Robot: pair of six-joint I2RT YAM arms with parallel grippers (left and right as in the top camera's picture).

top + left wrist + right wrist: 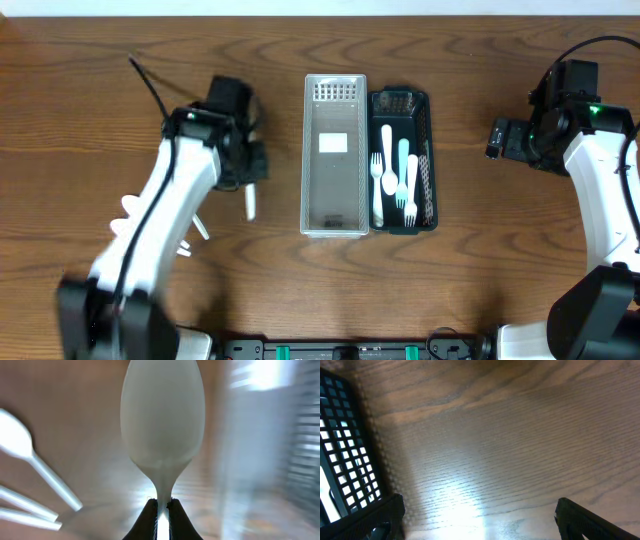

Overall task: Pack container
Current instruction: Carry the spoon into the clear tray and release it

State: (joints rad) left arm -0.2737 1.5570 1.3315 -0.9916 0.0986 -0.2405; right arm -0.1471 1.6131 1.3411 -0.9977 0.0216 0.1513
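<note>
The packing was in my judgement somewhere in the middle. In the overhead view, the dark tray [428, 150] at the centre of the surface [480, 270] already held several pieces of white cutlery [395, 180], forks and spoons lying along its length. The grey bin [335, 195] touched its left side and looked empty; the pale patch on its floor could be a label or a reflection, I could not tell which.

The left tool [161, 510] was clenched on the thin handle of a white spoon [162, 420], with the bowl pointing away from its camera. From above, this spoon hung to the left of the grey bin, apart from it and not yet over either container. So this piece was picked up but not yet packed.

Some loose pieces [200, 226] lay on the surface below and to the left of the left arm. The left wrist view showed another spoon [20, 445] and two or more handles beside it, but this view was blurred, so an exact count was not possible.

The right tool [482, 522] was released, its two fingers wide apart with only bare wood between them. It hovered to the right of the dark tray and carried nothing.

What was left, as I judged it: to put the held spoon into a container, then to collect the loose pieces.
</note>
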